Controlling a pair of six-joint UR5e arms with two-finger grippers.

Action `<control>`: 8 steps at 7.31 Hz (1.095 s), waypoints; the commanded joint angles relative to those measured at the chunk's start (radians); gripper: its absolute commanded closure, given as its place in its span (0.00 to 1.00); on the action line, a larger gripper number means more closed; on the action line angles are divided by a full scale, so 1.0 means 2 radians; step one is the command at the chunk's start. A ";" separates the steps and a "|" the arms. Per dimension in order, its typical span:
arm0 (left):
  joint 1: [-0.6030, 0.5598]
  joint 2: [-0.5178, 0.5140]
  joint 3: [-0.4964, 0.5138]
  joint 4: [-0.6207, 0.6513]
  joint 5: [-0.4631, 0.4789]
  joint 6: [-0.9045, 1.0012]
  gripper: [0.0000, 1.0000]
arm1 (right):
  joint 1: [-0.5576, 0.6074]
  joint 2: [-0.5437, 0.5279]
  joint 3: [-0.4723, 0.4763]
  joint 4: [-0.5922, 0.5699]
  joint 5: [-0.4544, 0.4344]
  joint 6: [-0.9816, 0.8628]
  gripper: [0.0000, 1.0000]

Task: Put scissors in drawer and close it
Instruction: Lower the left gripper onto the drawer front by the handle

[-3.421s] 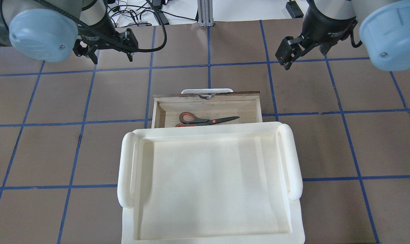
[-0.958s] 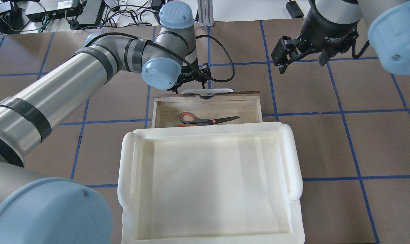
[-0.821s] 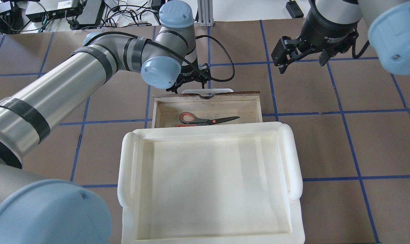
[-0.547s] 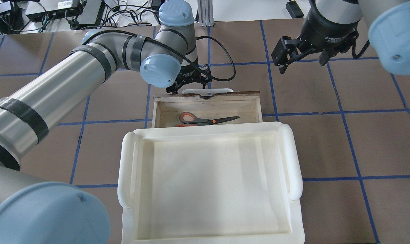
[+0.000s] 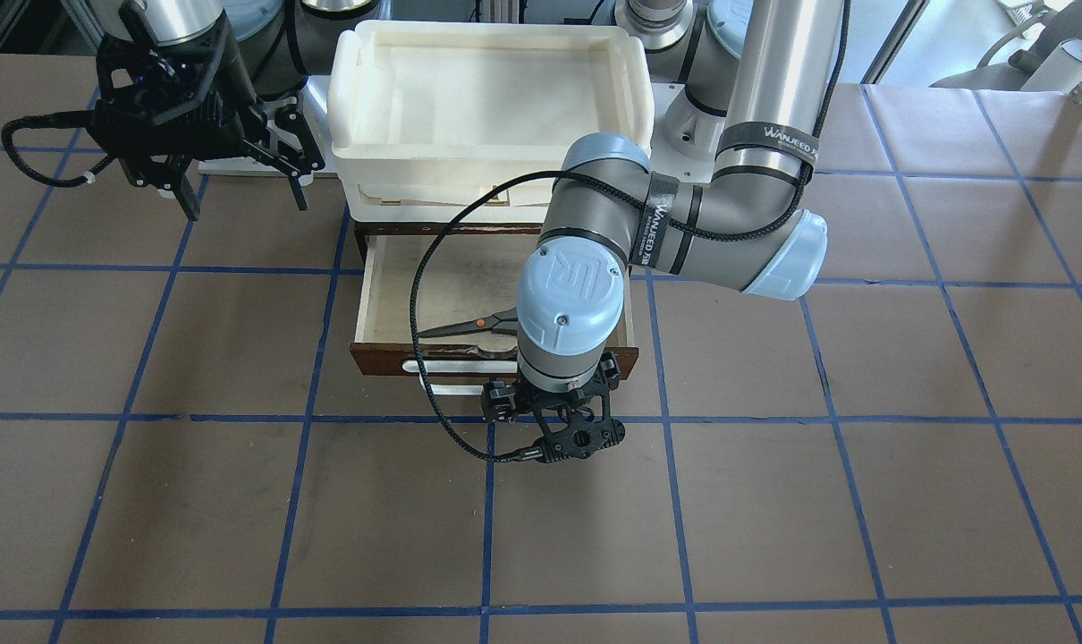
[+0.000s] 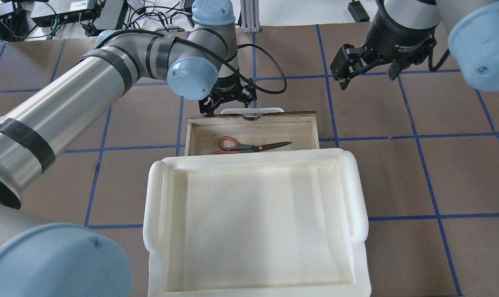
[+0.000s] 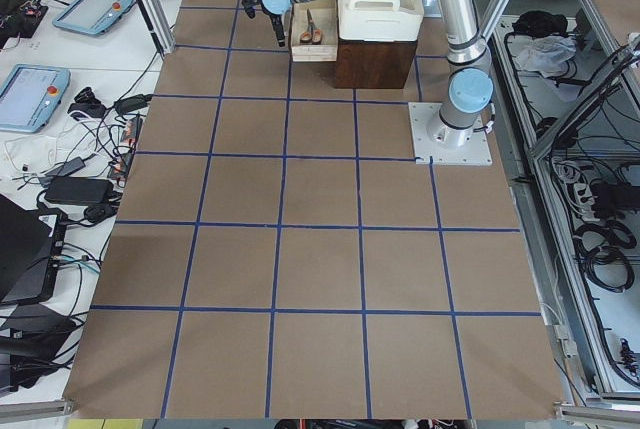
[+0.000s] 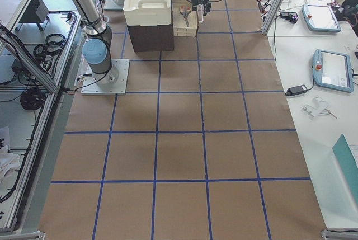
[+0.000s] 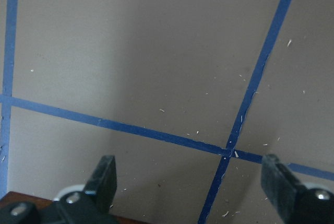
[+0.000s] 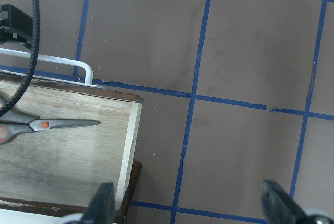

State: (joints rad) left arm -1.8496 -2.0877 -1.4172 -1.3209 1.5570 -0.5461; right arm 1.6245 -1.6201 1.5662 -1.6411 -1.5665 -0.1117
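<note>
The scissors (image 6: 253,146) lie flat inside the open drawer (image 6: 200,138), blades to the view's right; they also show in the front view (image 5: 466,325) and the right wrist view (image 10: 49,125). The drawer's white bar handle (image 6: 252,110) faces away from the robot. My left gripper (image 6: 227,103) is open and empty, pointing down at the table just beyond the handle's left part (image 5: 563,431); in its wrist view the fingers (image 9: 107,177) stand wide apart over bare table. My right gripper (image 6: 367,76) is open and empty, high and off to the drawer's far right (image 5: 241,188).
Stacked white plastic trays (image 6: 154,206) sit on the cabinet above the drawer and hide its rear part. The brown table (image 6: 398,173) is marked with blue tape lines. The left arm's black cable (image 5: 420,295) loops over the drawer.
The left arm has swung in from the back left to the drawer's handle and over the last second edged a little farther out. Drawer, scissors and right gripper are unmoved.
</note>
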 commanded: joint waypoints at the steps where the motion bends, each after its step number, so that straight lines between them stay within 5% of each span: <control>1: 0.001 0.002 0.007 -0.015 -0.001 0.000 0.00 | 0.000 0.000 0.000 0.000 0.000 0.000 0.00; 8: 0.000 0.021 0.010 -0.083 -0.002 0.000 0.00 | 0.000 0.000 0.000 0.001 -0.001 0.000 0.00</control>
State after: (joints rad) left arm -1.8490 -2.0512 -1.3969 -1.4580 1.5538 -0.5461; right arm 1.6245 -1.6203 1.5662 -1.6411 -1.5672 -0.1120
